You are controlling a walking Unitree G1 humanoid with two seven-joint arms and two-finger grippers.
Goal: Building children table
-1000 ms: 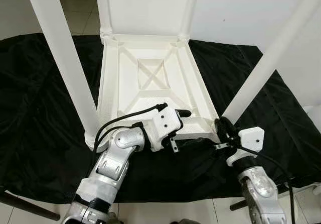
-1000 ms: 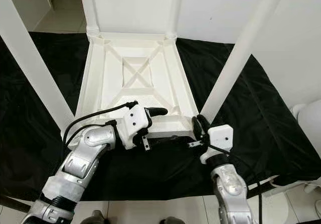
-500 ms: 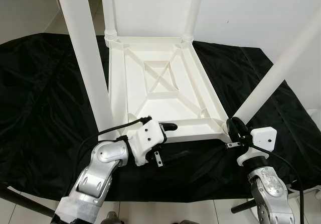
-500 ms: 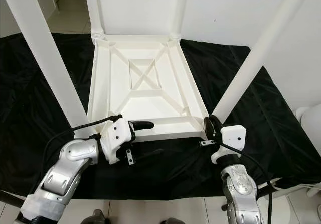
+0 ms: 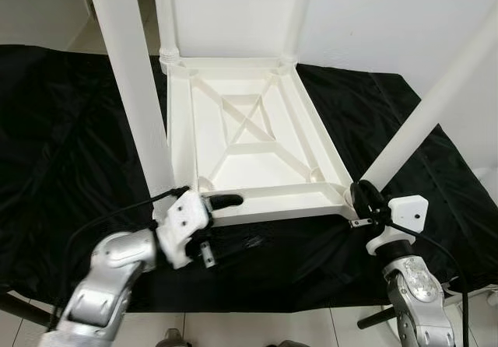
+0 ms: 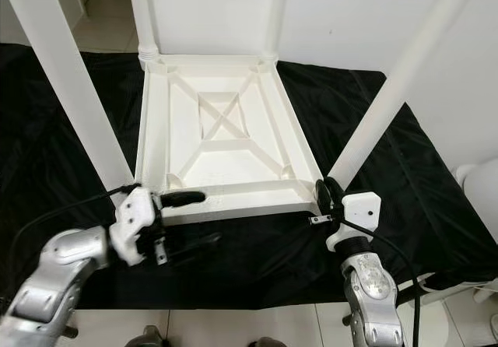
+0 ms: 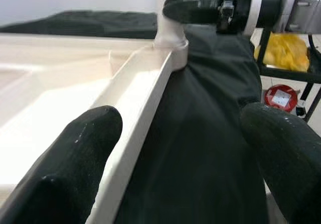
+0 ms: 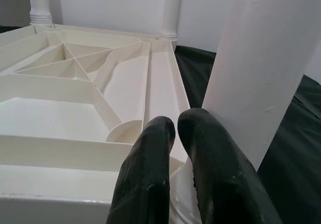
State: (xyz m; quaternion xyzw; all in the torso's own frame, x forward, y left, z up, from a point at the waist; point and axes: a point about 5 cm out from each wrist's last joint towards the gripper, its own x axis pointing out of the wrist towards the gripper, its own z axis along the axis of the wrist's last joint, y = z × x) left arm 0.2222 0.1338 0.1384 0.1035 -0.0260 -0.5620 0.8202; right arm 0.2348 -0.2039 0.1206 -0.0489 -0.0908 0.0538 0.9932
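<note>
A white plastic children's table (image 5: 249, 141) is seen upside down in the centre of the frame, laid on a black cloth (image 5: 70, 160) spread over a table, with four white legs (image 5: 128, 90) standing up from its corners. The left gripper (image 5: 224, 216) is placed at the table's near rim, lower left of centre, its fingers (image 7: 75, 153) spread wide on either side of that rim without clamping it. The right gripper (image 5: 359, 201) is seen at the lower right, at the foot of the near right leg (image 5: 436, 106); its fingers (image 8: 150, 184) are pressed together beside the leg's base, with nothing gripped between them.
</note>
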